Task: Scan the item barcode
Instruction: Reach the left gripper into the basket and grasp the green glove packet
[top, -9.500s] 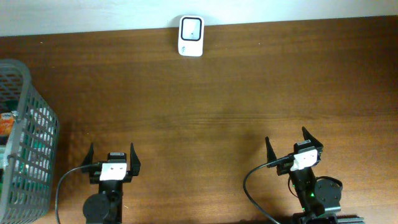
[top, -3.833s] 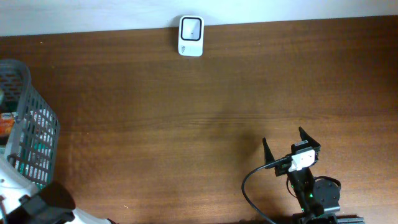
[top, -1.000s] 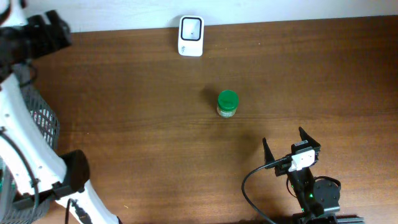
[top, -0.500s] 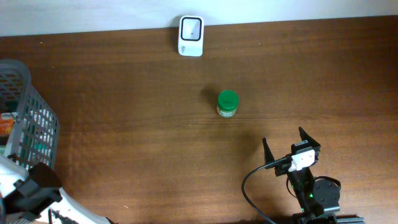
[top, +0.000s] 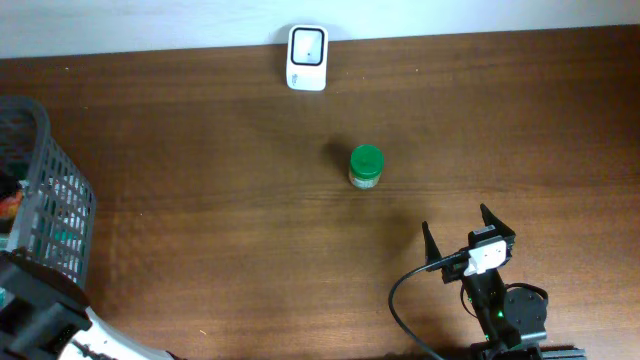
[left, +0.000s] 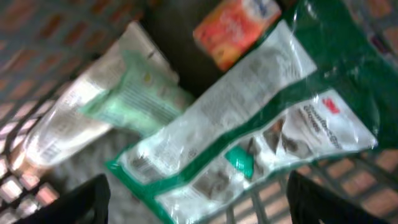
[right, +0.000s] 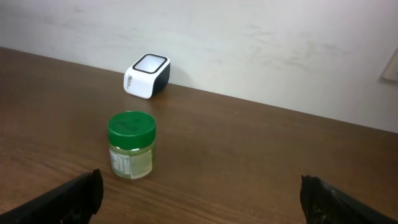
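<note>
The jar (top: 366, 167) stands upright in the middle of the table (top: 200, 150), near of the scanner (top: 307, 45) at the far edge and far-left of the right gripper (top: 462, 238), well apart from both. That gripper's fingers are spread wide and grasp nothing. The left gripper (left: 198, 186) hangs over the basket (top: 45, 190) at the left. Its fingers are likewise released, with loose packets (left: 249, 143) below and nothing between them.

The jar is round with a smooth green lid (right: 131, 126). An off-centre grasp would likely squeeze it out sideways or tip it, and it could then roll across the table. Its label (right: 130, 163) shows print on the near side, away from the scanner. I cannot tell whether the barcode is there, so a lift without a turn may present the wrong face and give no read. Fingers closing over the label would cover the code.

At the left, the packets overlap and look slippery. A descent there could pinch two at once or snag the basket's mesh. That view is blurred, so which packet lies under the fingers is unclear.
</note>
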